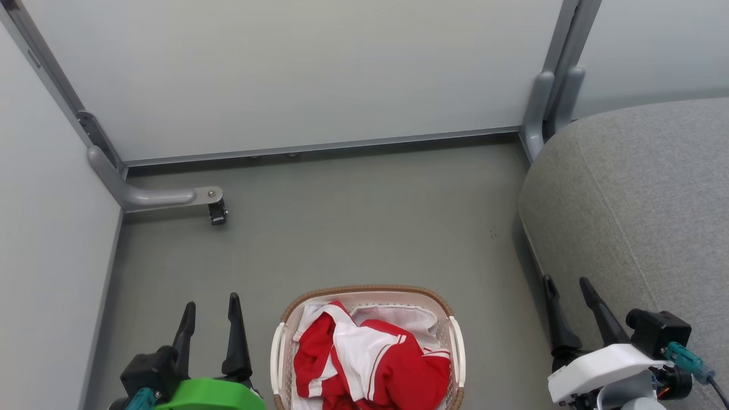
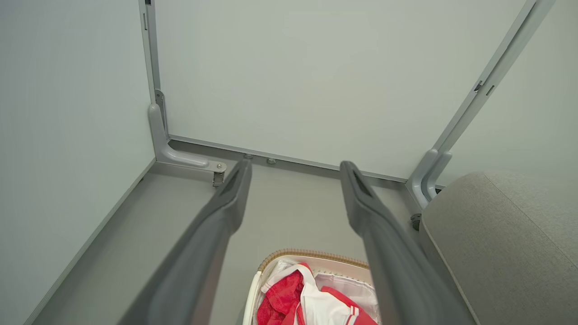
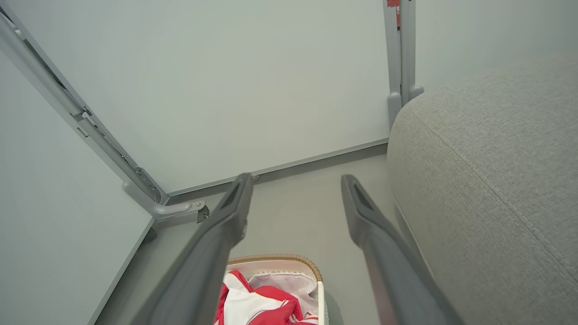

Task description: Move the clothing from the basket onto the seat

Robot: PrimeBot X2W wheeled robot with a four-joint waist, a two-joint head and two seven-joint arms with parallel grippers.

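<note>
Clothing [image 1: 364,359] lies bunched in the basket [image 1: 455,341] at bottom centre. Your left tool [image 1: 212,303] and right tool [image 1: 566,280] flank it, both spread wide, holding nothing. Snag the white liner [image 1: 393,316] and you could drag the basket, missing the seat [image 1: 643,199] at right.

I see the clothing [image 1: 373,364] as red with white panels and thin white stripes; basket [image 1: 370,289] cream-white, perforated, brown woven rim; liner [image 1: 398,314] inside the basket plain white; seat [image 1: 638,199] right of the basket grey fabric; floor [image 1: 353,228] dull grey; left gripper [image 1: 212,302] black, green housing; right gripper [image 1: 566,280] black, white housing.
</note>
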